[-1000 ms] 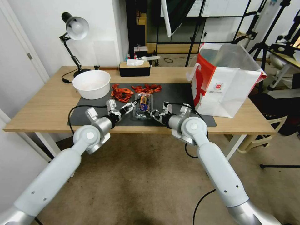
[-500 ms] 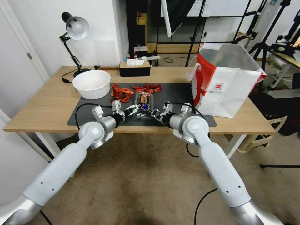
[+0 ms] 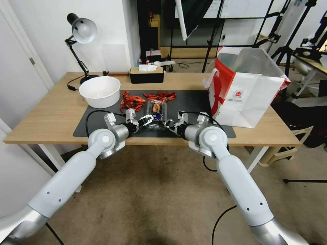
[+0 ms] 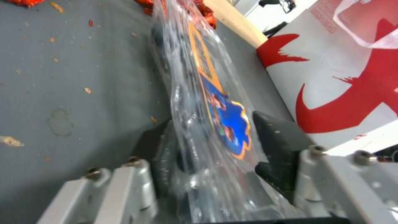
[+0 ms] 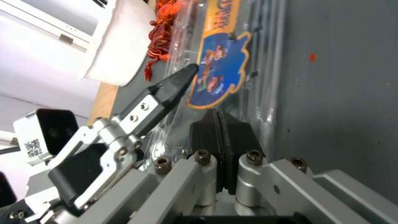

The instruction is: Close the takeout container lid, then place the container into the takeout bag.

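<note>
The takeout container (image 3: 156, 115) lies on the black mat (image 3: 194, 102) near the table's front edge, its clear lid (image 4: 215, 102) with an orange and blue sticker down over the box. My left gripper (image 3: 146, 119) is open and straddles one end of the container (image 4: 195, 77), one finger (image 5: 174, 82) resting over the sticker. On the other side, my right gripper (image 3: 167, 123) has its pads (image 5: 222, 130) pressed together at the container's clear rim (image 5: 261, 93). The takeout bag (image 3: 245, 92) stands open at the right of the mat.
A white bowl (image 3: 99, 91) sits at the mat's back left. Red crayfish pieces (image 3: 133, 101) lie just behind the container. A black tissue box (image 3: 146, 75) and a desk lamp (image 3: 81, 30) stand at the back. The bag's red-printed side (image 4: 340, 77) is close by.
My left arm has moved right, bringing its open gripper from beside the container to around its end. The right gripper stayed at the container's near right corner.
</note>
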